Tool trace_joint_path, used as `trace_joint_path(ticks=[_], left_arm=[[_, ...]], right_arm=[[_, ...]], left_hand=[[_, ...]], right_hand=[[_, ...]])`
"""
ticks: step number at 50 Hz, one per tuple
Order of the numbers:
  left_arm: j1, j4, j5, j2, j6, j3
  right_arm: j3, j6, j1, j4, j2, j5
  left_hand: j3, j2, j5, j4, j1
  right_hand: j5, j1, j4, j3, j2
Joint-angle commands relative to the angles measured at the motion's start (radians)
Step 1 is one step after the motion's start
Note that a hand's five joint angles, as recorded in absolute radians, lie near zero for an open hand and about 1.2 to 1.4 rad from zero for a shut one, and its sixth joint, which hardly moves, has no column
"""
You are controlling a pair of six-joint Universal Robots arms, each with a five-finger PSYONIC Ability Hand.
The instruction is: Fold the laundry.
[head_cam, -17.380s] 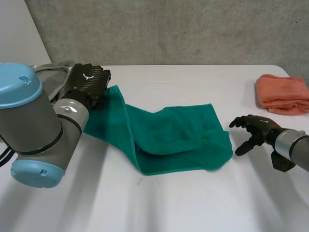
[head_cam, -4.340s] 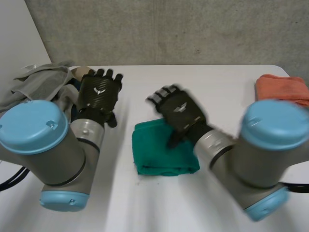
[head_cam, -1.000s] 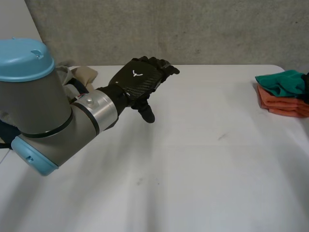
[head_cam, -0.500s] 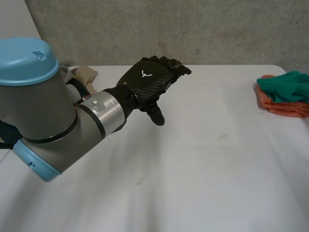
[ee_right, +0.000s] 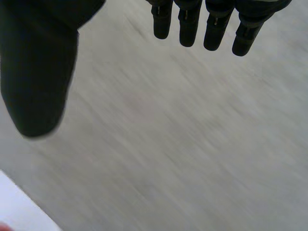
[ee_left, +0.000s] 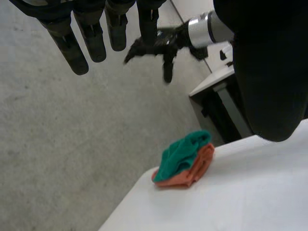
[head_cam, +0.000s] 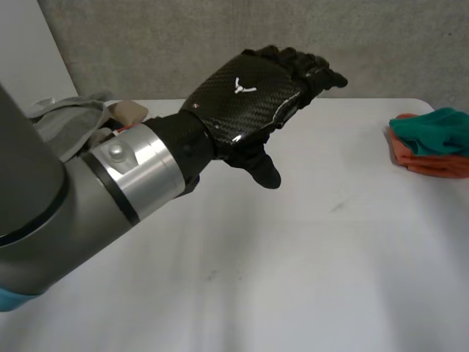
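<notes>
Your left hand (head_cam: 249, 95) hovers above the white table (head_cam: 293, 279), fingers relaxed and holding nothing. At the table's right edge, a folded green towel (head_cam: 432, 130) lies atop a folded orange towel (head_cam: 436, 165). At the far left is a grey laundry pile (head_cam: 69, 121). Your right hand (ee_right: 38, 62) is raised, fingers straight and spread, unladen.

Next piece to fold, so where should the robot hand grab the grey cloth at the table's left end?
Probably a raised fold on top of the grey cloth, coming down from the middle of the table with the left robot hand: it lies crumpled in a heap, no flat edge showing.
</notes>
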Motion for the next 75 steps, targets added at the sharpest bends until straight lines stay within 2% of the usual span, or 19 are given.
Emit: trace_joint_path(ticks=[1, 5, 10, 16, 21, 25, 27, 28, 30, 31, 42, 49, 52, 59, 64, 66, 67, 70, 75], left_arm=[[0.119, 0.033, -0.065, 0.076, -0.011, -0.043], [0.258, 0.050, -0.186, 0.093, 0.000, -0.048], [0.450, 0.070, -0.273, 0.036, 0.055, -0.045], [0.647, 0.117, -0.267, -0.233, 0.320, 0.038], [0.681, 0.122, -0.267, -0.465, 0.495, 0.153], [0.707, 0.123, -0.248, -0.579, 0.520, 0.216], [0.716, 0.126, -0.230, -0.597, 0.515, 0.227], [0.717, 0.137, -0.212, -0.605, 0.508, 0.233], [0.707, 0.162, -0.199, -0.607, 0.495, 0.230], [0.701, 0.195, -0.195, -0.596, 0.473, 0.218], [0.564, 0.343, -0.202, -0.246, 0.066, 0.074], [0.389, 0.341, -0.193, -0.074, -0.225, 0.031], [0.261, 0.340, -0.187, -0.096, -0.346, 0.018], [-0.021, 0.350, -0.139, -0.344, -0.410, 0.046], [-0.111, 0.363, -0.147, -0.508, -0.420, 0.124], [-0.123, 0.360, -0.147, -0.548, -0.430, 0.147], [-0.132, 0.360, -0.147, -0.559, -0.437, 0.155], [-0.139, 0.361, -0.148, -0.558, -0.439, 0.155], [-0.111, 0.354, -0.148, -0.474, -0.428, 0.133]], right_arm=[[0.329, 0.013, 0.229, -0.009, -0.113, -0.230], [0.484, -0.008, 0.281, 0.001, -0.127, -0.273], [0.593, -0.076, 0.304, 0.050, -0.118, -0.212], [0.669, -0.176, 0.329, 0.054, -0.069, -0.109], [0.696, -0.177, 0.325, 0.045, -0.058, -0.107], [0.716, -0.176, 0.322, 0.027, -0.054, -0.109], [0.725, -0.176, 0.321, 0.013, -0.052, -0.107], [0.726, -0.176, 0.319, 0.010, -0.052, -0.107], [0.728, -0.176, 0.316, 0.005, -0.052, -0.109], [0.728, -0.176, 0.313, 0.002, -0.051, -0.109], [0.725, -0.173, 0.313, -0.015, -0.049, -0.098], [0.710, -0.134, 0.306, -0.027, -0.071, -0.060], [0.699, -0.076, 0.281, -0.027, -0.100, -0.015], [0.683, 0.010, 0.217, -0.032, -0.129, 0.014], [0.682, 0.018, 0.180, -0.033, -0.133, 0.017], [0.682, 0.016, 0.174, -0.033, -0.133, 0.017], [0.680, 0.016, 0.168, -0.033, -0.133, 0.016], [0.676, 0.016, 0.160, -0.032, -0.132, 0.016], [0.668, 0.015, 0.152, -0.030, -0.132, 0.003]], left_hand=[[0.011, 0.015, -0.002, 0.019, 0.031], [0.014, 0.018, 0.001, 0.022, 0.034], [0.002, 0.006, -0.010, 0.010, 0.022], [0.008, 0.012, -0.005, 0.016, 0.028], [0.008, 0.012, -0.005, 0.016, 0.028], [0.028, 0.033, 0.016, 0.037, 0.049], [0.157, 0.161, 0.144, 0.165, 0.177], [0.454, 0.459, 0.442, 0.462, 0.474], [0.846, 0.850, 0.833, 0.854, 0.866], [1.181, 1.186, 1.169, 1.190, 1.202], [1.185, 1.189, 1.172, 1.193, 1.205], [1.185, 1.189, 1.172, 1.193, 1.205], [1.185, 1.189, 1.172, 1.193, 1.205], [1.185, 1.189, 1.172, 1.193, 1.205], [1.185, 1.189, 1.172, 1.193, 1.205], [0.878, 0.883, 0.866, 0.887, 0.899], [0.545, 0.550, 0.533, 0.554, 0.566], [0.094, 0.099, 0.082, 0.103, 0.115], [0.014, 0.018, 0.001, 0.022, 0.034]], right_hand=[[-0.047, -0.055, -0.036, -0.036, -0.034], [-0.047, -0.055, -0.036, -0.036, -0.034], [-0.047, -0.055, -0.036, -0.036, -0.034], [-0.047, -0.055, -0.036, -0.036, -0.034], [-0.047, -0.055, -0.036, -0.036, -0.034], [-0.047, -0.055, -0.036, -0.036, -0.034], [-0.047, -0.055, -0.036, -0.036, -0.034], [-0.047, -0.055, -0.036, -0.036, -0.034], [-0.047, -0.055, -0.036, -0.036, -0.034], [-0.047, -0.055, -0.036, -0.036, -0.034], [-0.047, -0.055, -0.036, -0.036, -0.034], [-0.047, -0.055, -0.036, -0.036, -0.034], [-0.047, -0.055, -0.036, -0.036, -0.034], [-0.047, -0.055, -0.036, -0.036, -0.034], [-0.047, -0.055, -0.036, -0.036, -0.034], [-0.047, -0.055, -0.036, -0.036, -0.034], [-0.047, -0.055, -0.036, -0.036, -0.034], [-0.047, -0.055, -0.036, -0.036, -0.034], [-0.047, -0.055, -0.036, -0.036, -0.034]])
